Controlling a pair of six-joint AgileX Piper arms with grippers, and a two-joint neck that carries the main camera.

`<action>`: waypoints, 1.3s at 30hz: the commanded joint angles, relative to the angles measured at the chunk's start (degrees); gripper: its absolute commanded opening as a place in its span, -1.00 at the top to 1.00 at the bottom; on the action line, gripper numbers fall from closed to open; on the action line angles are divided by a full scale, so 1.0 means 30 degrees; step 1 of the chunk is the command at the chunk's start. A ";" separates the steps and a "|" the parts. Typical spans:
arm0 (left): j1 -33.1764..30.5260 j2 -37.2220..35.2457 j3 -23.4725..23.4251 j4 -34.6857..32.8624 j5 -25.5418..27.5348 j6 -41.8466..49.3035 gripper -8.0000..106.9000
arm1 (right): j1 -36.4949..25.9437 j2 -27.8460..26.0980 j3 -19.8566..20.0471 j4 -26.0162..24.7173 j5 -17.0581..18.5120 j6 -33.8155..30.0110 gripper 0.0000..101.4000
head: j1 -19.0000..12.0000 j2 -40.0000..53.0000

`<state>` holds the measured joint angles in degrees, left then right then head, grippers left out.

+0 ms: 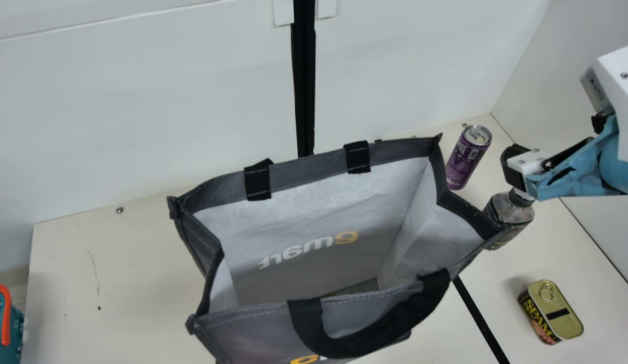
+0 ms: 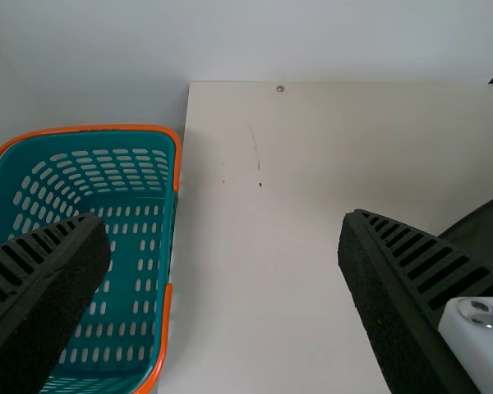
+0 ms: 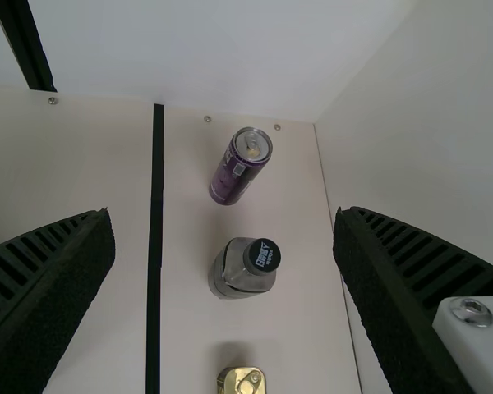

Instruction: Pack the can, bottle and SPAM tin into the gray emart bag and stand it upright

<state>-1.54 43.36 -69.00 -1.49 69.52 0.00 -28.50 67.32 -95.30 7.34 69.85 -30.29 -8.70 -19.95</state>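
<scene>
Evidently, the bag point(image 1: 309, 171) stands agape for loading; can point(image 1: 464, 159), bottle point(image 1: 511, 215) and tin point(image 1: 554, 303) sit to its right. Right gripper point(image 3: 222, 215) is spread near the bottle, presumably for grasping; left gripper point(image 2: 222, 220) is spread, empty.

Can point(image 1: 463, 162) glossy metal; bag point(image 1: 309, 197) matt cloth; basket point(image 2: 90, 141) smooth plastic

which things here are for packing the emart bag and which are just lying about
For the job:
- gray bag, mouth open
- purple can
- bottle with a black cap
- SPAM tin

Just lying about:
- teal basket with orange trim, at the main view's left edge
</scene>
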 commanded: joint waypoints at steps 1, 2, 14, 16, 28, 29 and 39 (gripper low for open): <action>0.0000 0.0000 0.0000 0.0000 0.0000 0.0000 -0.71 | 0.0000 0.0000 0.0000 0.0000 0.0000 0.0000 -0.87 | -0.0433 -0.0016; 0.0000 0.0000 0.0000 0.0000 0.0000 0.0000 -0.71 | 0.0000 0.0000 0.0000 0.0000 0.0000 0.0000 -0.87 | -0.0433 -0.0016; 0.0000 0.0000 0.0000 0.0000 0.0000 0.0000 -0.71 | 0.0000 0.0000 0.0000 0.0000 0.0000 0.0000 -0.87 | -0.0433 -0.0016; 0.0000 0.0000 0.0000 0.0000 0.0000 0.0000 -0.71 | 0.0000 0.0000 0.0000 0.0000 0.0000 0.0000 -0.87 | -0.0433 -0.0016; 0.0000 0.0000 0.0000 0.0000 0.0000 0.0000 -0.71 | 0.0000 0.0000 0.0000 0.0000 0.0000 0.0000 -0.87 | -0.0433 -0.0016; 0.0000 0.0000 0.0000 0.0000 0.0000 0.0000 -0.71 | 0.0000 0.0000 0.0000 0.0000 0.0000 0.0000 -0.87 | -0.0433 -0.0016; -0.0283 0.0067 -0.0100 -0.0060 -0.0105 0.0110 -0.71 | 0.0000 0.0000 0.0000 0.0000 0.0000 0.0000 -0.87 | -0.0433 -0.0016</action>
<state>-2.29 43.46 -69.20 -1.60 69.19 0.00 -28.50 67.32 -95.30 7.34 69.85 -30.29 -8.70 -19.86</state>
